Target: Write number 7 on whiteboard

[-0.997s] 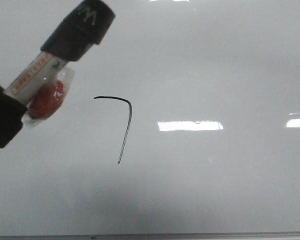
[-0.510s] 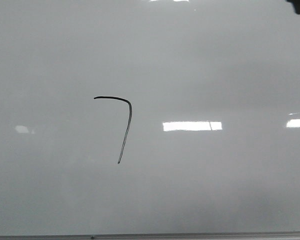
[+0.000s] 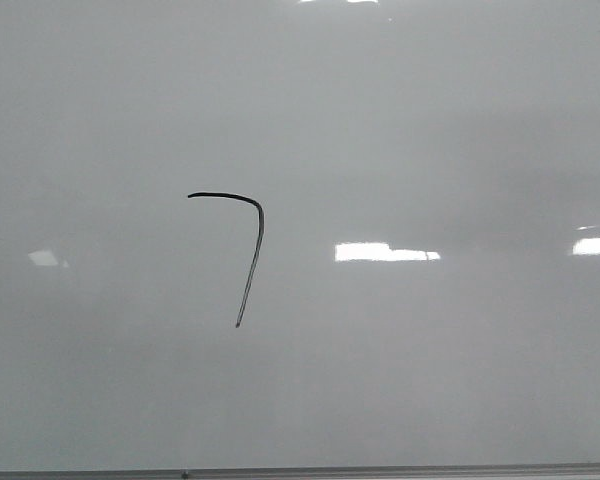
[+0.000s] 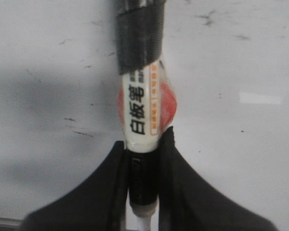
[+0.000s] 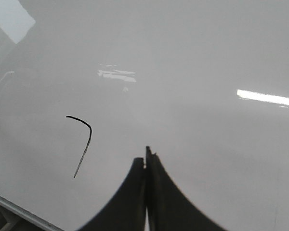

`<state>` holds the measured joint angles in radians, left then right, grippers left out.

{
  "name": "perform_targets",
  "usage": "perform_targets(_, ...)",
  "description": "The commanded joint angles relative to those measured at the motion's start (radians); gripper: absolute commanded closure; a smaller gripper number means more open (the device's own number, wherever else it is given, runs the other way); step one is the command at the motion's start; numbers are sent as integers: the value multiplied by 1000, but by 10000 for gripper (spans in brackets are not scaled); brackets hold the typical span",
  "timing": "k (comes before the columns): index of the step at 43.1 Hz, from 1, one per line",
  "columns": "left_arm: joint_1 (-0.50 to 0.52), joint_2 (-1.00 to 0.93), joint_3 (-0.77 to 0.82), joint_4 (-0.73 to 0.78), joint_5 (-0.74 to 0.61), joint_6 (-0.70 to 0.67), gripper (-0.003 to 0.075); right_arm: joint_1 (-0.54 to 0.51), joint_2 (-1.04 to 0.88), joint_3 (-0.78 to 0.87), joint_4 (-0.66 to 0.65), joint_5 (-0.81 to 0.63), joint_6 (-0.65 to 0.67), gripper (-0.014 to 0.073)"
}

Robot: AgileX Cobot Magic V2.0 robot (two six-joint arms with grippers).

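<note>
The number 7 (image 3: 242, 250) is a thin black line on the whiteboard (image 3: 430, 130), left of the middle in the front view. It also shows in the right wrist view (image 5: 83, 139). Neither gripper shows in the front view. In the left wrist view my left gripper (image 4: 144, 154) is shut on a marker (image 4: 142, 106) with a white label, black cap and red patch, held over the whiteboard (image 4: 241, 62). In the right wrist view my right gripper (image 5: 146, 161) is shut and empty, above the whiteboard (image 5: 207, 57), to the right of the 7.
The board's thin dark lower edge (image 3: 300, 472) runs along the bottom of the front view and shows in the right wrist view (image 5: 19, 209). Bright rectangular reflections (image 3: 385, 252) lie on the board. Small dark marks (image 4: 77, 132) dot the surface under the left gripper.
The left gripper with the marker has left the front view at upper left. A dark tip seen at the top right half a second ago is also gone. The 7 is unchanged.
</note>
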<state>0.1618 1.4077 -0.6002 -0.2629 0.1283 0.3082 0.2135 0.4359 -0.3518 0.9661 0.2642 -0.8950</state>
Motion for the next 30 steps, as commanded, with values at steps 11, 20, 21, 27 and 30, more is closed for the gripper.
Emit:
perform_targets(11, -1, 58, -30, -16, -147, -11, 719, -6, 0, -25, 25, -53, -4, 662)
perform_targets(20, -1, 58, -30, -16, -147, -11, 482, -6, 0, -25, 25, -53, -4, 662)
perform_targets(21, -1, 58, -30, -16, -147, -11, 459, -6, 0, -25, 25, -53, -4, 662)
perform_targets(27, -1, 58, -30, -16, -147, -11, 374, -6, 0, -25, 25, -53, -4, 662)
perform_targets(30, -1, 58, -30, -16, -147, -11, 345, -6, 0, -25, 25, -53, -4, 662)
